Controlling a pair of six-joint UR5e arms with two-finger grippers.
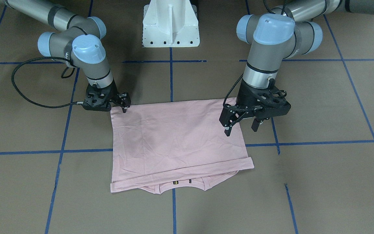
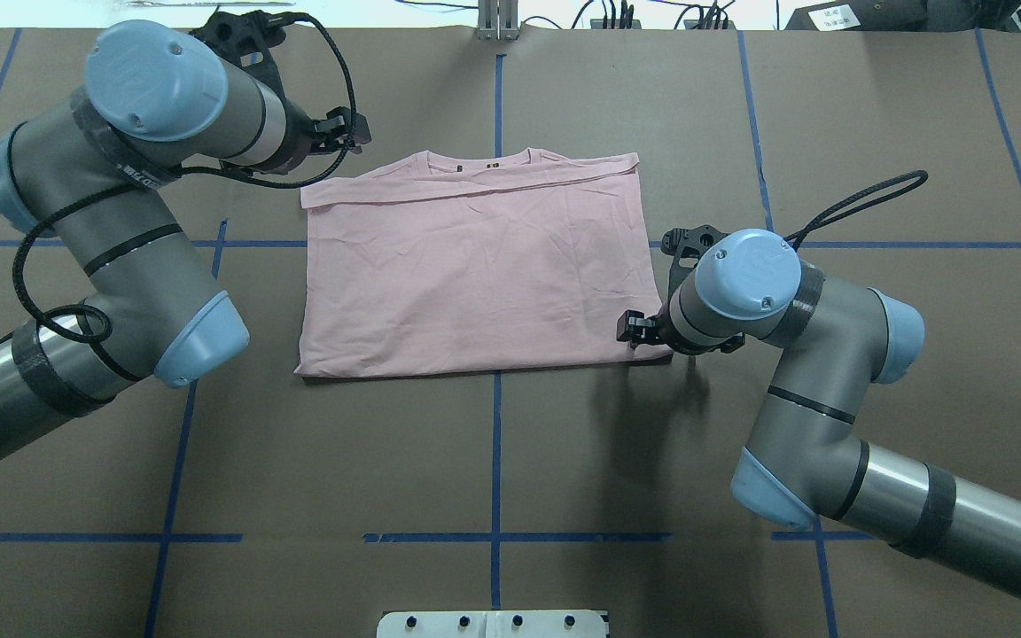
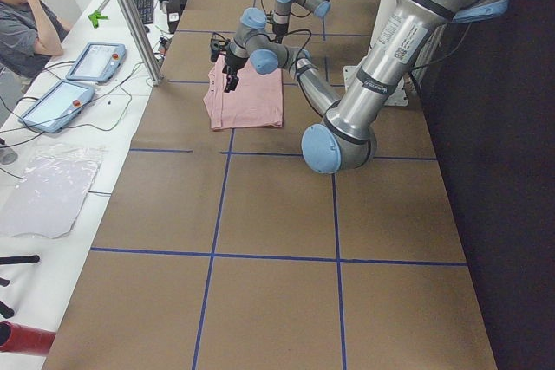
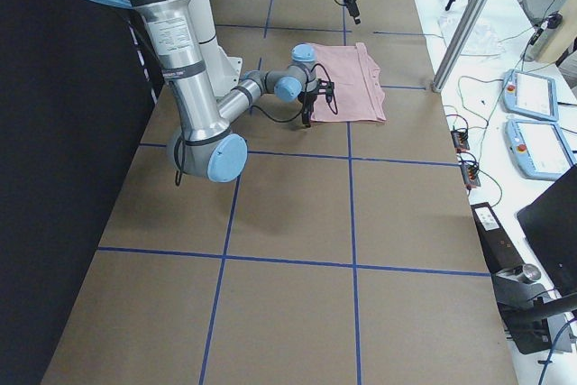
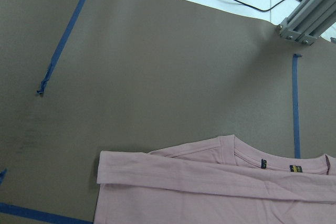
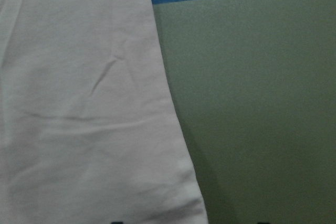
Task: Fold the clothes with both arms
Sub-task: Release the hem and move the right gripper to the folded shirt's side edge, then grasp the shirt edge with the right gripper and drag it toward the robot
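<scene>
- Even, diffuse overhead light; soft shadow on the brown paper-covered table beside the right silver-grey tubular arm.
- Right wrist view blurred, green-tinted; pale pink cotton T-shirt reads whitish.

Before you: the T-shirt, matt creased cloth, on the dull brown paper of the table; left arm and right arm in satin metal, smooth plastic caps.
</scene>
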